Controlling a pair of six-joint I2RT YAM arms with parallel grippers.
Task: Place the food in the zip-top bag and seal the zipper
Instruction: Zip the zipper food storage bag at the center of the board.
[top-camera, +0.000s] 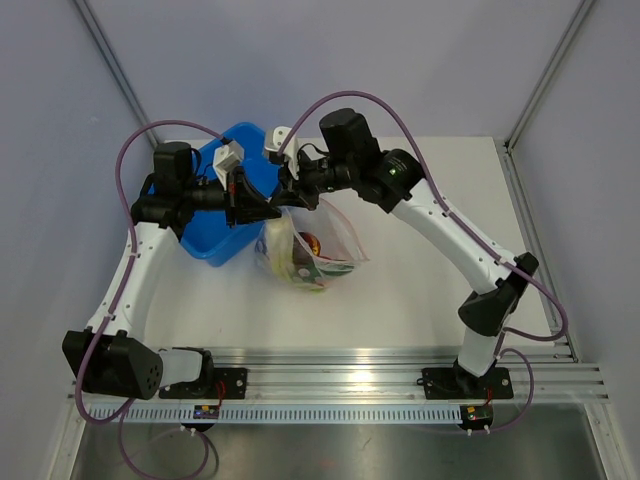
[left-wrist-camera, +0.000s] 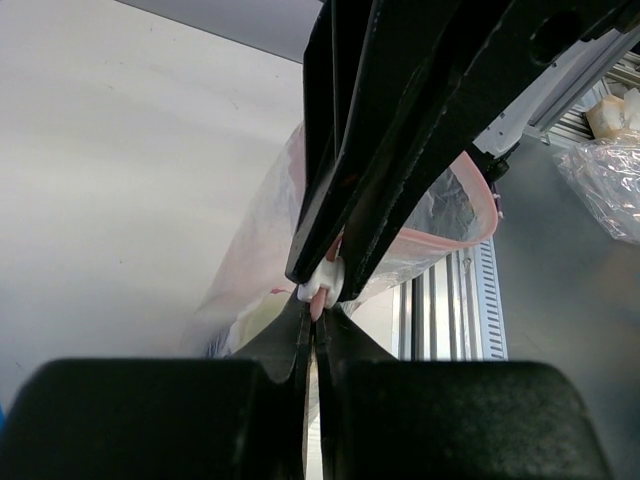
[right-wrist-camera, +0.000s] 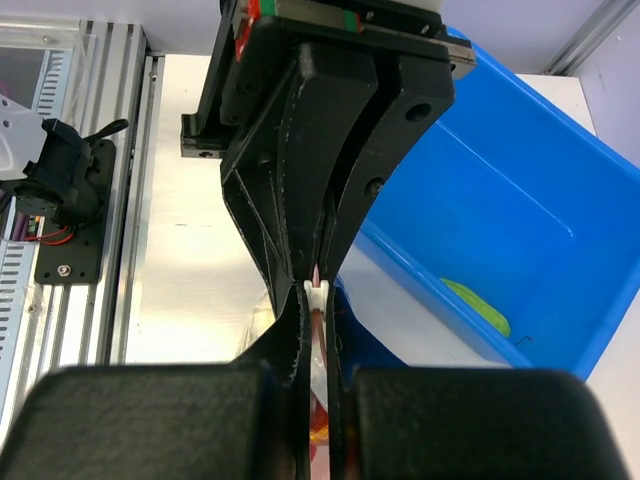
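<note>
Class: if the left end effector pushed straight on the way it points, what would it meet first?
The right end effector, nose to nose with it across the pinched zipper; hardly any gap shows.

The left gripper (left-wrist-camera: 314, 318) pinches the zipper (left-wrist-camera: 440, 237) of the zip-top bag (left-wrist-camera: 262, 225), meeting the right gripper (left-wrist-camera: 322, 268) tip to tip at a white slider (left-wrist-camera: 325, 284).

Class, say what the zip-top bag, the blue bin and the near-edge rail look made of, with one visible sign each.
The zip-top bag: thin clear plastic film, glossy; it crinkles and shows food through. The blue bin: likely rigid moulded plastic, smooth, uniformly coloured. The rail: probably aluminium, matt silver with grooves.
</note>
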